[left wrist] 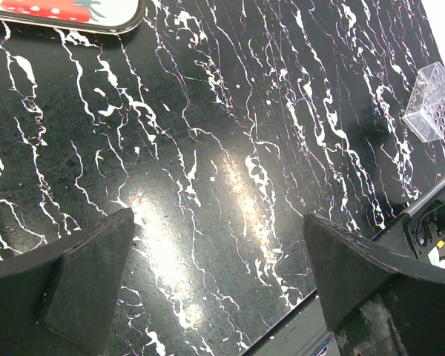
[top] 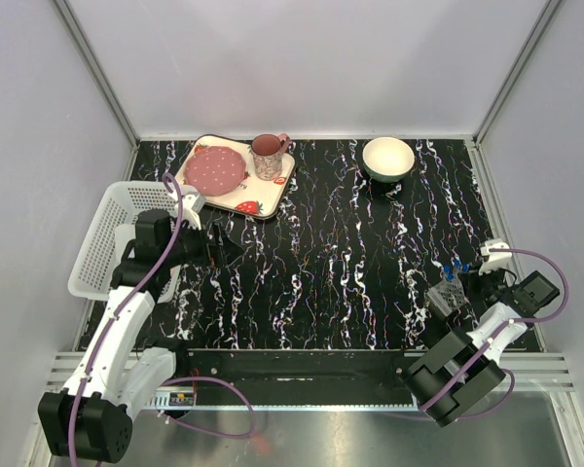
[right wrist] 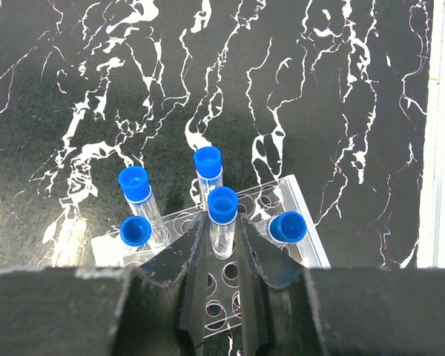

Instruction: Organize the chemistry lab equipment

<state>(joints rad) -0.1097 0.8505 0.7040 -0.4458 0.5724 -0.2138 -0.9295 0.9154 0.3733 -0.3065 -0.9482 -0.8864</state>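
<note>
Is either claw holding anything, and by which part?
The right gripper pinches a blue-capped test tube by its clear body, just below the cap. The left gripper is open and holds nothing.

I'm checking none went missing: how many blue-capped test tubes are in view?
5 tubes, all at the clear rack: two left, one behind, one right, and the middle tube in the right gripper. Others may hide beneath it.

The black marbled table carries strawberry tray, white bowl, tube rack, white basket.
</note>
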